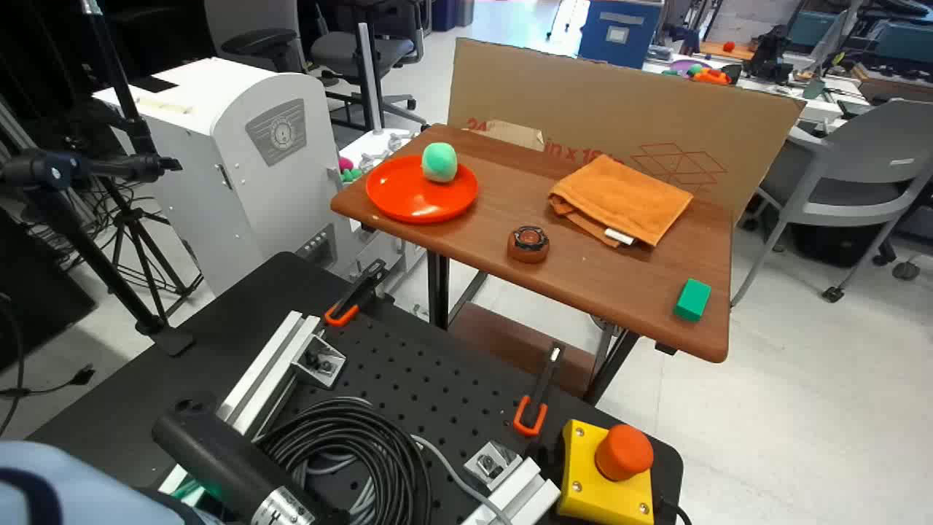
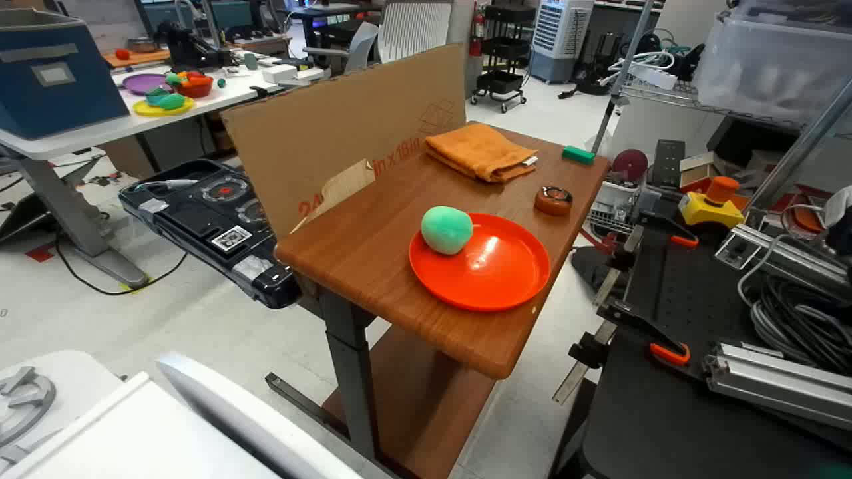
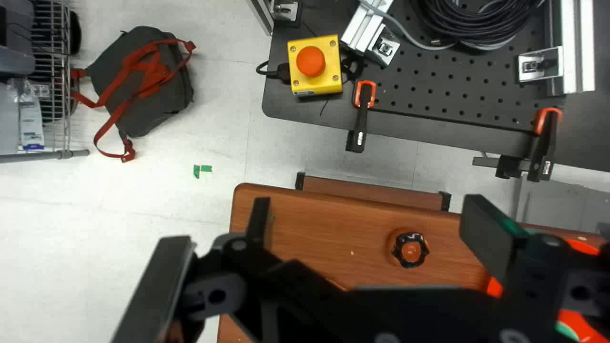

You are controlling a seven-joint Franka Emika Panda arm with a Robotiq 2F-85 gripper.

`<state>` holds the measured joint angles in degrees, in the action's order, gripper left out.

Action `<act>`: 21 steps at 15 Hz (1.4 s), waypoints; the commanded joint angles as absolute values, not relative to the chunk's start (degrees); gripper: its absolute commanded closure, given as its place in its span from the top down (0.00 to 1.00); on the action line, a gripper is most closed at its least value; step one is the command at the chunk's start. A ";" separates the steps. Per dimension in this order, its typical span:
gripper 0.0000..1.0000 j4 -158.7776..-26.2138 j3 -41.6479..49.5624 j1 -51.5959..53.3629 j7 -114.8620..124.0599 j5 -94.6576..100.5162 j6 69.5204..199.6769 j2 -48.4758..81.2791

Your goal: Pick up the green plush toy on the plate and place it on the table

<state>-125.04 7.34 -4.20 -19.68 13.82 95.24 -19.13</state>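
The green plush toy (image 1: 439, 162) is a small round teal-green ball. It sits on the plate near its rim, and also shows in an exterior view (image 2: 446, 229). The plate (image 1: 408, 200) is round, glossy and orange-red, and lies at one end of the table (image 1: 583, 281); the plate shows in both exterior views (image 2: 492, 286). In the wrist view my gripper (image 3: 369, 216) is open, its fingers wide apart with nothing between them, above the table (image 3: 314, 233). The plate (image 3: 579, 326) is mostly hidden behind the right-hand finger there. The gripper is out of both exterior views.
A brown round object with a black ring (image 1: 528, 243), a folded orange cloth (image 1: 619, 197) and a green block (image 1: 692, 300) lie on the table. A cardboard panel (image 1: 583, 109) stands along its back. A black perforated board (image 1: 452, 379) carries clamps, cables and a yellow stop-button box (image 1: 594, 481).
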 commanded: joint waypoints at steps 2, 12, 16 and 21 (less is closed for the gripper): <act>1.00 -124.91 7.51 -3.99 -19.64 13.86 95.11 -19.11; 1.00 -127.70 1.09 0.74 -11.96 13.27 103.00 -14.55; 1.00 -129.35 -4.65 5.26 -4.78 12.50 111.29 -8.64; 1.00 -127.77 -8.96 8.57 6.32 13.08 123.03 1.93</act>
